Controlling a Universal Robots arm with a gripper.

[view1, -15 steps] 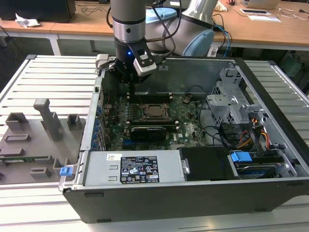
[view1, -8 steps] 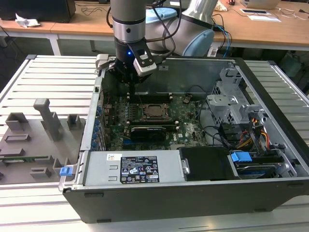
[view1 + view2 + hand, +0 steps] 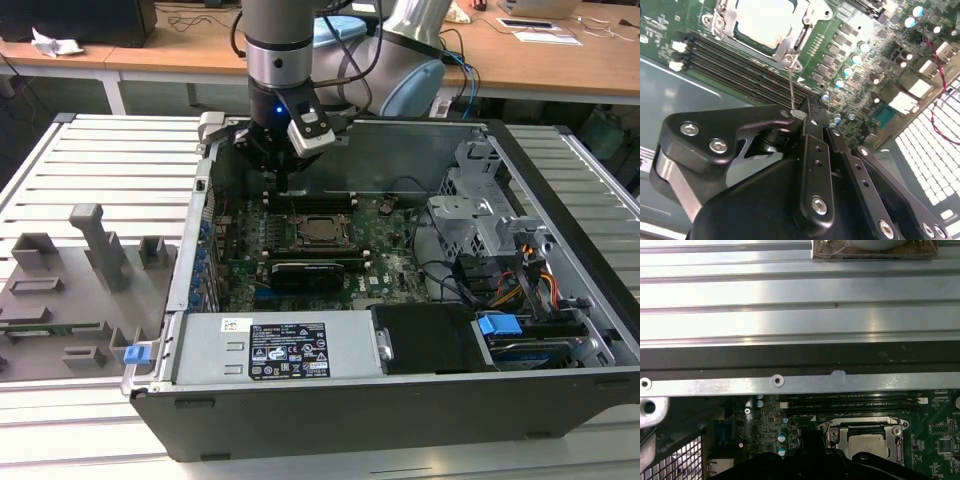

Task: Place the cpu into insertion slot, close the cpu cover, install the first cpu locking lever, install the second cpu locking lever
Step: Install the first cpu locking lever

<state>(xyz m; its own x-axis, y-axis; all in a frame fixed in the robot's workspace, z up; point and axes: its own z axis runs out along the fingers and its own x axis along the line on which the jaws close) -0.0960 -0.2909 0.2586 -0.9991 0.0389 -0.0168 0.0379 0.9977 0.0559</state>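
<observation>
1. Black gripper (image 3: 807, 107) linkages sit closest to the lens in the second wrist view, the fingers drawn together beside a thin wire locking lever (image 3: 790, 85) that rises from the corner of the socket.
2. Seen in the exterior view, the gripper (image 3: 285, 180) hangs from the grey arm (image 3: 280, 45) inside the open computer case (image 3: 560, 300), just above the far edge of the green motherboard (image 3: 385, 245).
3. Just beyond the fingertips lies the cpu (image 3: 767, 22), silver face up, seated in the insertion slot (image 3: 805, 35).
4. Framing the chip, the cpu cover (image 3: 785, 47) lies flat over the socket, its square window showing the metal face.
5. Both wrist views show the chip (image 3: 867, 445) sitting in its frame beside the long black memory slots (image 3: 855, 402).
6. Towards the exterior view's right stand a grey drive cage (image 3: 475, 215) and a bundle of coloured cables (image 3: 535, 285).
7. On the counter (image 3: 100, 160) at the exterior view's left rests a grey fixture tray (image 3: 70, 290).
</observation>
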